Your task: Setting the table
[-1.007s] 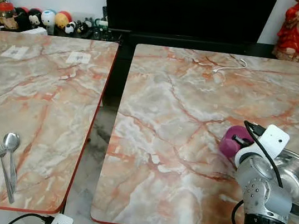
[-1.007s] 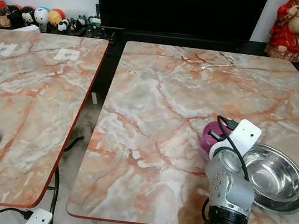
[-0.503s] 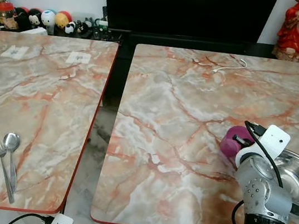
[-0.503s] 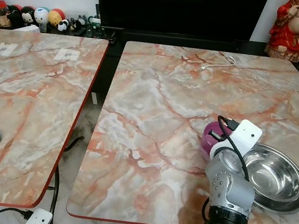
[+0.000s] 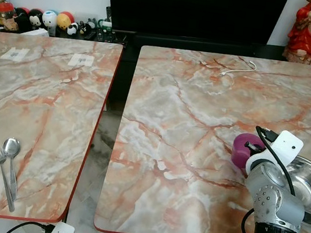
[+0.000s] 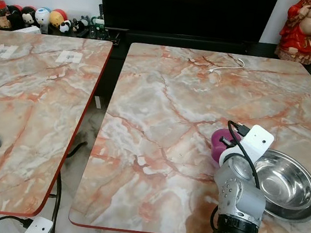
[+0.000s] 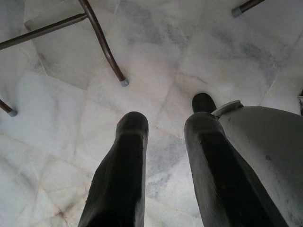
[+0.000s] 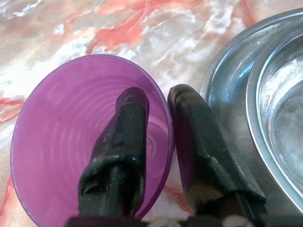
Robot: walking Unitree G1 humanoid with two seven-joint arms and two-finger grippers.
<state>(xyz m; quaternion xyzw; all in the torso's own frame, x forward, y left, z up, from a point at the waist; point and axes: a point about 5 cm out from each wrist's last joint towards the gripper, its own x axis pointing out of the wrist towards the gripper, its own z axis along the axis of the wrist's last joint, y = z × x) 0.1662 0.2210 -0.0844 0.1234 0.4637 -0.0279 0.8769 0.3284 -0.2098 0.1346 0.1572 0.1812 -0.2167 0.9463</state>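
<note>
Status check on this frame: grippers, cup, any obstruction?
Right gripper pinching purple cup wall, one finger inside. Left gripper idle, open, over floor. Steel bowl close beside cup.

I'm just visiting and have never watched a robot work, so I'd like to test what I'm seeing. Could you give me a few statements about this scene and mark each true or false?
1. The right gripper pinches the wall of the purple cup, one finger inside and one outside. True.
2. The cup lies inside the metal bowl. False: it is beside the bowl, on the right-hand table.
3. A spoon and a fork lie together on the left-hand table. True.
4. The left gripper holds the spoon. False: it is open and empty, hanging above the floor.
5. A white cable lies near the far edge of the right-hand table. True.
</note>
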